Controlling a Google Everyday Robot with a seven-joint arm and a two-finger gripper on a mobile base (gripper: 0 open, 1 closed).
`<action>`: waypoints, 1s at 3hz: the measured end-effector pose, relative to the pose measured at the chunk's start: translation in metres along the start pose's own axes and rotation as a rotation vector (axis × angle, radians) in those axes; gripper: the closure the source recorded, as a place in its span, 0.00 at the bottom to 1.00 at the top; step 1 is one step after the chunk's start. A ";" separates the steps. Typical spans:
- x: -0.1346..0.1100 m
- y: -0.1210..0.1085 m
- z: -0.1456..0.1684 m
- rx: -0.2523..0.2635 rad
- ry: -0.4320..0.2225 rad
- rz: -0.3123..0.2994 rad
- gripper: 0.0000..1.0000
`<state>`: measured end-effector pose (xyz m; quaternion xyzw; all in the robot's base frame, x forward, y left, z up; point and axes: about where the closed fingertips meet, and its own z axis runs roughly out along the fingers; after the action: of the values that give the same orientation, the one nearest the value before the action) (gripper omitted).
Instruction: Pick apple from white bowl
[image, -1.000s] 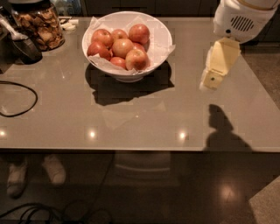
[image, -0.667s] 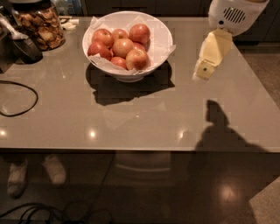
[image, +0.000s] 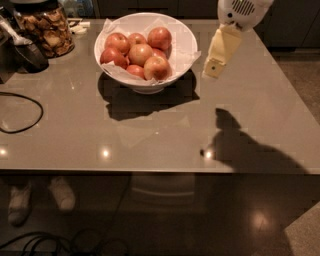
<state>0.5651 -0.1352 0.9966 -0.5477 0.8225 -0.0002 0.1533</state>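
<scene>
Well, pink-yellow apple (image: 140, 54), claw (image: 214, 68) beside bowl (image: 150, 89)

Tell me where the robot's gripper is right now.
In the camera view, the gripper hangs above the grey table at upper right, just right of the white bowl of apples and outside its rim.

Gripper (image: 214, 69) beside white bowl (image: 150, 88), arm (image: 243, 10) cropped above

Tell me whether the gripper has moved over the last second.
Yes. The cream gripper has shifted left, toward the right rim of the wide glossy white bowl.
</scene>
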 end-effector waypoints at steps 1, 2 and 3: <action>-0.023 0.002 0.009 -0.018 0.001 -0.052 0.19; -0.044 0.004 0.015 -0.026 0.010 -0.099 0.19; -0.069 0.006 0.020 -0.025 0.014 -0.146 0.19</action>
<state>0.5892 -0.0676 0.9934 -0.6081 0.7813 -0.0052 0.1403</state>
